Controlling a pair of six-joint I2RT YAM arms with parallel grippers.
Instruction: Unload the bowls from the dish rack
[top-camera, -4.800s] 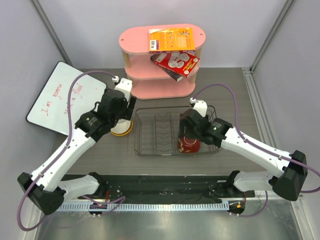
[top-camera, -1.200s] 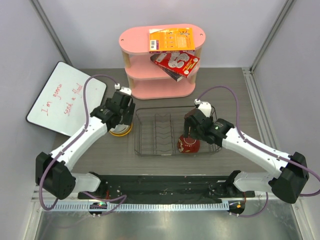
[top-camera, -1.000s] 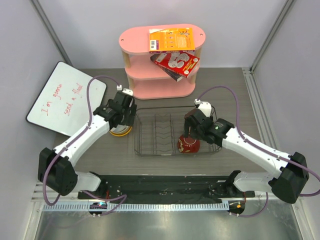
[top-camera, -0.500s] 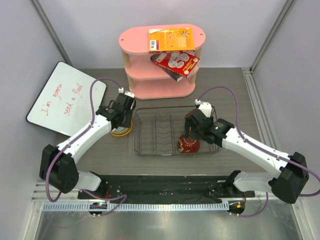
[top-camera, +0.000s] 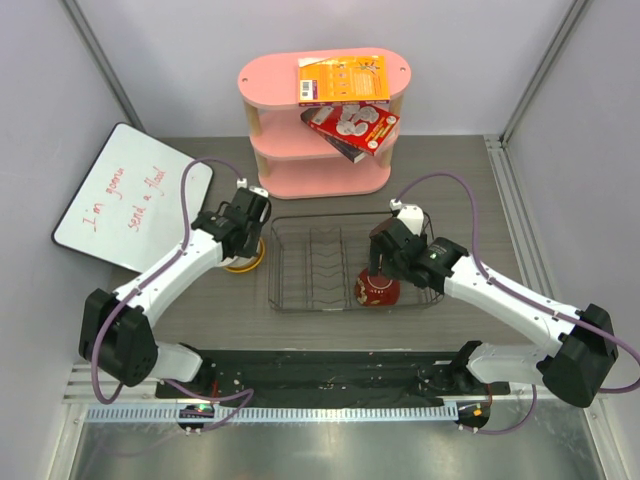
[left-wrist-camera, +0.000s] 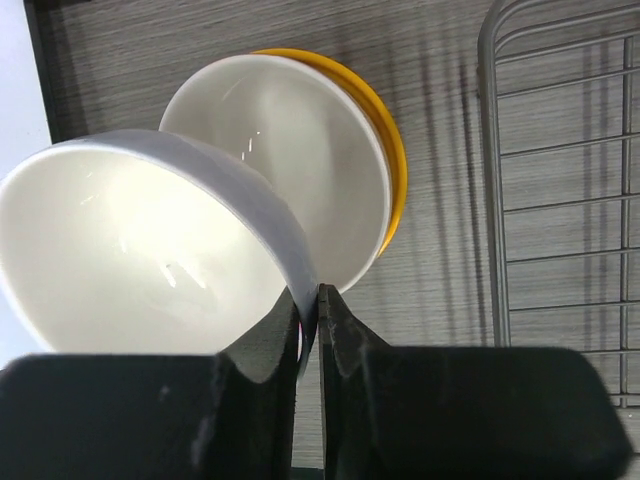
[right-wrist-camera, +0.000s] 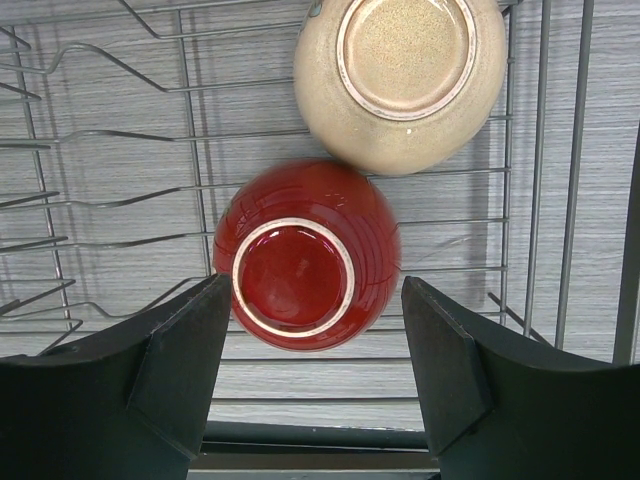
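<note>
In the left wrist view my left gripper (left-wrist-camera: 310, 290) is shut on the rim of the white bowl (left-wrist-camera: 140, 250), which is tilted. Just beyond it, on the table left of the rack, sits a second white bowl stacked in the yellow-orange bowl (left-wrist-camera: 390, 170). The top view shows this bowl (top-camera: 245, 266) partly under my left gripper (top-camera: 250, 228). The dark red bowl (right-wrist-camera: 310, 255) lies upside down in the black wire dish rack (right-wrist-camera: 120, 135), with my open right gripper (right-wrist-camera: 312, 290) straddling it. The beige bowl (right-wrist-camera: 400, 70) lies upside down right behind it. From above, the red bowl (top-camera: 377, 291) sits at the rack's (top-camera: 300, 262) near right.
A pink three-tier shelf (top-camera: 322, 130) with boxed items stands behind the rack. A whiteboard (top-camera: 130, 195) lies at the left. Upright tines (top-camera: 325, 255) fill the rack's middle.
My left gripper's jaws have closed onto the white bowl's rim beside the yellow-orange bowl, after the arm came down. The right arm and red bowl have not moved.
</note>
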